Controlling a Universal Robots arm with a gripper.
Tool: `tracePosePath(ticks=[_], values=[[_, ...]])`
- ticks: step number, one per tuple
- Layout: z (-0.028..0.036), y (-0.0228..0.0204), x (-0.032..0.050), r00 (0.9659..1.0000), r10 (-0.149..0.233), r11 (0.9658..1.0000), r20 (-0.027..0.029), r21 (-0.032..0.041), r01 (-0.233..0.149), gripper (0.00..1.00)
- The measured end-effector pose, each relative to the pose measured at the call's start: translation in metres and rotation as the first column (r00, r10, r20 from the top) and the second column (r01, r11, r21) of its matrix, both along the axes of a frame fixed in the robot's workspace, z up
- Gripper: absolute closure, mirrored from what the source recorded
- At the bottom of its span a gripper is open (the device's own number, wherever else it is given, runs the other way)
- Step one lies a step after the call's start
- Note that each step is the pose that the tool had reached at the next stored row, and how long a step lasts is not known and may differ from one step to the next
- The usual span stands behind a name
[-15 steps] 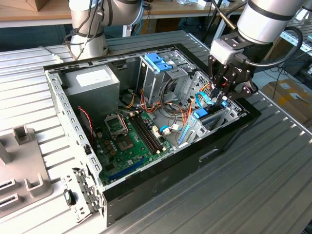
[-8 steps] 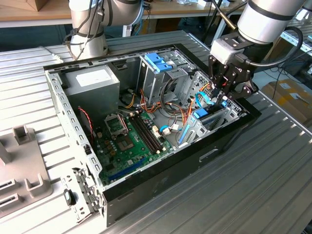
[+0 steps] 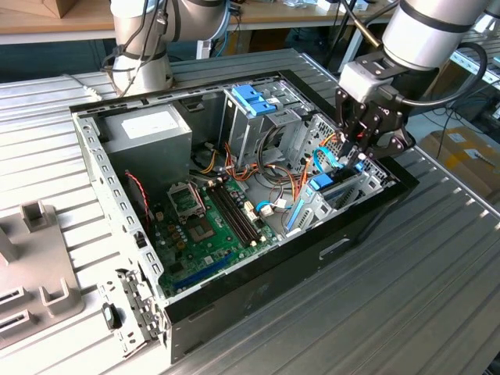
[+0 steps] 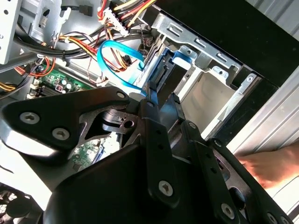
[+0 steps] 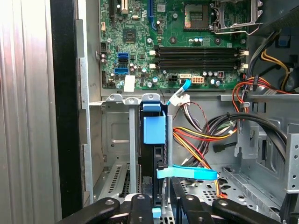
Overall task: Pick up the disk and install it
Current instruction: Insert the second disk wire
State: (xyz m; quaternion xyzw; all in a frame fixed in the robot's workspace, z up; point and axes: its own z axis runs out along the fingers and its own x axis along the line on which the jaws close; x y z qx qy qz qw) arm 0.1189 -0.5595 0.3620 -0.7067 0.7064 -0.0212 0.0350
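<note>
- Black two-finger gripper [image 3: 353, 160], fingers nearly shut, clamps the flat black disk with light-blue plastic frame [image 5: 154, 129] by its edge.
- Disk stands on edge in a grey metal bay [image 5: 114, 135] at the black computer case's [image 3: 258, 291] corner, exterior view's right (flat blue cable [image 5: 187, 173] just beside).

Bright even light, soft shadows

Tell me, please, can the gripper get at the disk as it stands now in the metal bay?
Probably yes. The gripper is right at the disk, which stands on edge in the metal bay, and nothing lies between them. A blue flat cable passes close by.
</note>
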Motion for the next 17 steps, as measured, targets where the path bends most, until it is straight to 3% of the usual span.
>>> tracePosePath(ticks=[17], values=[[0.0000, 0.0004, 0.0043, 1.0000, 0.001, 1.0000, 0.0001, 0.0000, -0.001, 0.71]])
